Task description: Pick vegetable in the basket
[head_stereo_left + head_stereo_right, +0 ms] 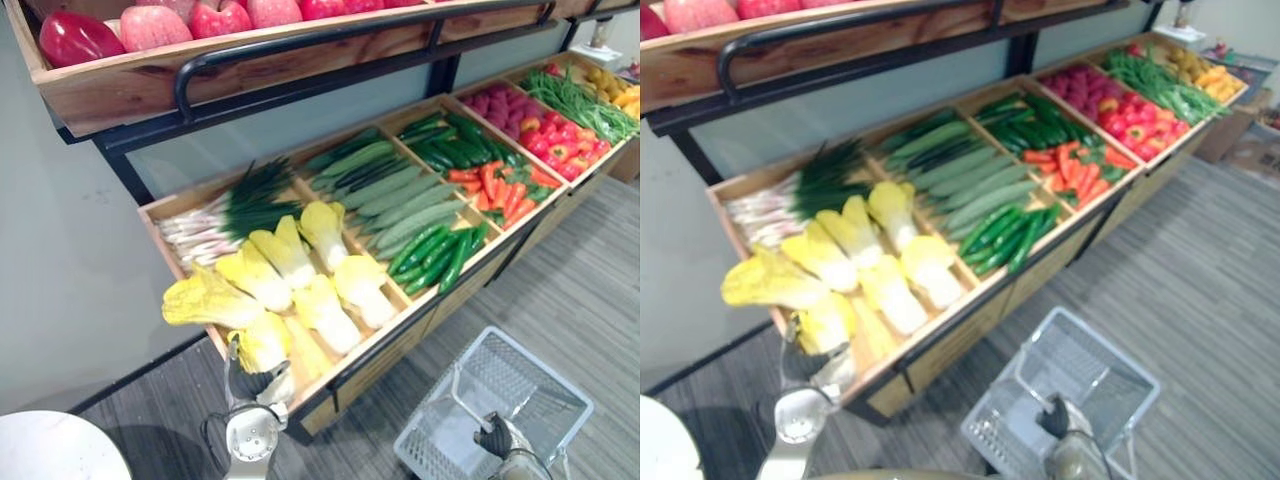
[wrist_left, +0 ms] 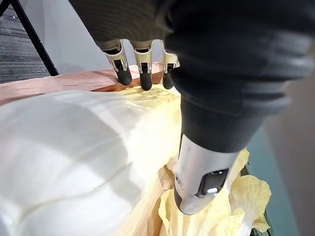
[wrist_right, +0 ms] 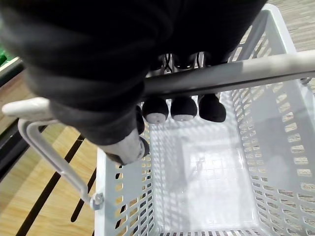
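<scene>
My left hand (image 1: 254,388) reaches open toward the cabbage (image 1: 262,343) for lifting; my right hand (image 3: 182,108) grips the basket (image 3: 275,162) handle, holding it ready.

basket (image 3: 123,196) open above — handle (image 3: 246,71) spans top; upper shelf (image 1: 150,85) overhangs rear crates (image 1: 180,198)
</scene>
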